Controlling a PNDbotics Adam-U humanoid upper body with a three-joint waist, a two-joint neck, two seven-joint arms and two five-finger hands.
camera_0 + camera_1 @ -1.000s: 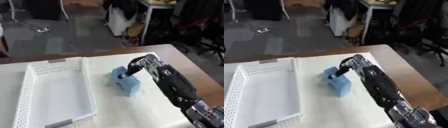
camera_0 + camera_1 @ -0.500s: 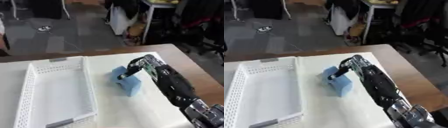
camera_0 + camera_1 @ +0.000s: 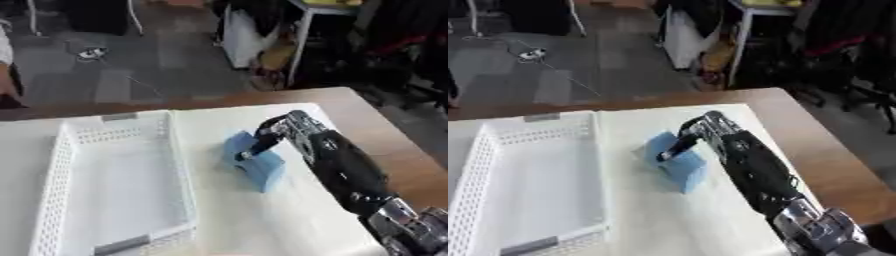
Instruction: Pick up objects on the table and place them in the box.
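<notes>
Blue block [image 3: 256,164] pinched by curled fingers of right hand [image 3: 282,131], just right of white basket [image 3: 61,165]. Block tilted on white table cover [image 3: 262,220]. Left hand unseen.

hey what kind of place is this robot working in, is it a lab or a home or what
Probably a lab or workshop, not a home. The table faces a bare grey floor with a cable trailing across it, and there are dark chairs and cluttered furniture behind. The right hand touches a blue object beside a white basket.
</notes>
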